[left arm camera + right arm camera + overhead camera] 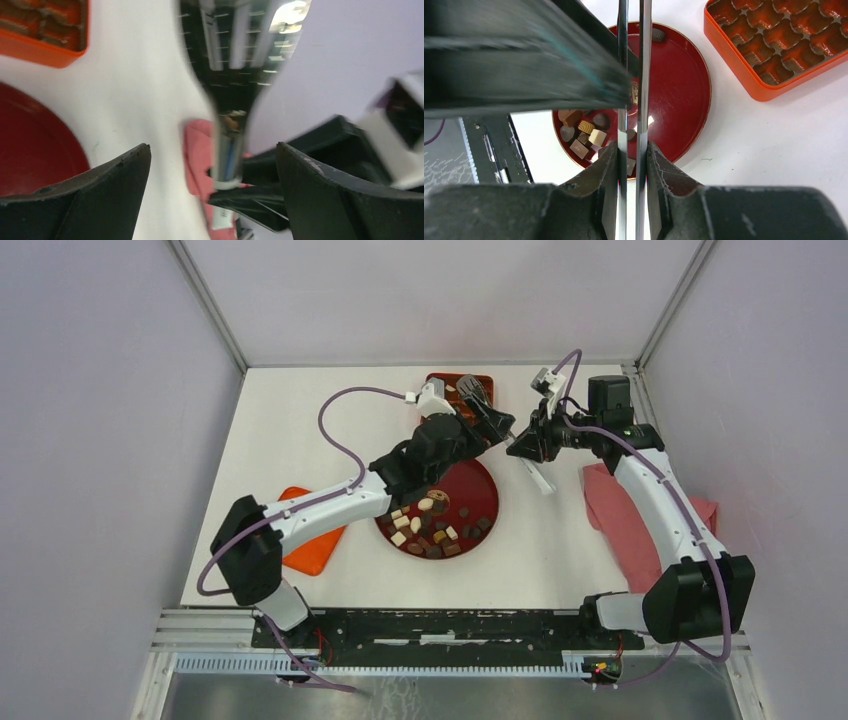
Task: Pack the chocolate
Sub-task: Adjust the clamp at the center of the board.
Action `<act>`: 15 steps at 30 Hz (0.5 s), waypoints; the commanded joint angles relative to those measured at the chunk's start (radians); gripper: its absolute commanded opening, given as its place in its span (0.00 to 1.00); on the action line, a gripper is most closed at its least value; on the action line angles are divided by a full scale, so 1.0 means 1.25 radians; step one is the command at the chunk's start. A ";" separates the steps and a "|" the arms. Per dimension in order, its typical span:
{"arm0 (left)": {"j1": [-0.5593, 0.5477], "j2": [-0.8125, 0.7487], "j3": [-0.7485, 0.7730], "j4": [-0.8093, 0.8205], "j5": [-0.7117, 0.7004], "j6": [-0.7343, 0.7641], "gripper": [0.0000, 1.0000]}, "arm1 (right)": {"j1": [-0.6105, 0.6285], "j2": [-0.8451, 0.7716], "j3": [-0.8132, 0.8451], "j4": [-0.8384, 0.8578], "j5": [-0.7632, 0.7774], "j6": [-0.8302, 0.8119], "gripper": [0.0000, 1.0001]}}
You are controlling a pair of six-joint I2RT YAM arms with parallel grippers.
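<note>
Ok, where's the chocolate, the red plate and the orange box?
chocolate (428, 528), top view, middle of the pile of pieces.
red plate (478, 490), top view, a bare part of its far right side.
orange box (730, 60), right wrist view, its outer left wall.

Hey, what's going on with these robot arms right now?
The right gripper is shut on metal tongs, holding them near the red plate where the chocolate pieces lie piled. The left gripper is open, close to the tongs but not gripping them. The orange box's visible compartments look empty but for one pale chocolate piece, so little looks packed yet.
</note>
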 commanded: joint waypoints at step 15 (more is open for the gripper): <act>-0.005 0.080 0.084 -0.068 -0.097 -0.124 0.38 | 0.069 -0.053 -0.001 0.020 0.098 -0.031 0.21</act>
